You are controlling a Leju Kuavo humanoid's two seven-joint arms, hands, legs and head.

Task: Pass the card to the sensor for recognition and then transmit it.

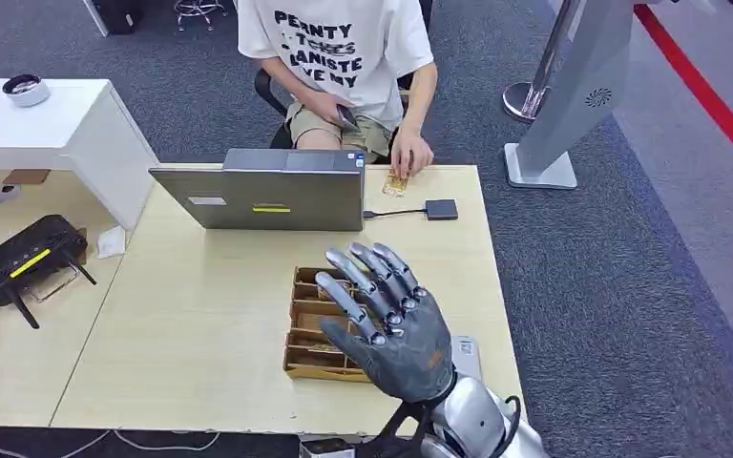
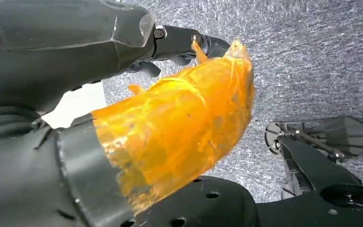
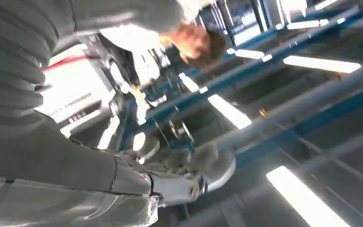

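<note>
One right hand [image 1: 393,324], fingers spread and holding nothing, raised palm-forward over the wooden card tray [image 1: 307,358] on the table [image 1: 191,334]; left hand [image 2: 52,118] hangs toward the floor, grip state indeterminable under an orange wrap. One card [image 1: 397,183] lies by the person's hand [image 1: 410,153], near the small black sensor [image 1: 441,209]. Step, by my judgement: pickup not yet made; next I must lower into the tray and pinch one card.

Right hand [image 1: 396,329] — dark grey, silver-jointed fingers; silver forearm [image 1: 472,420] with black cable.
</note>
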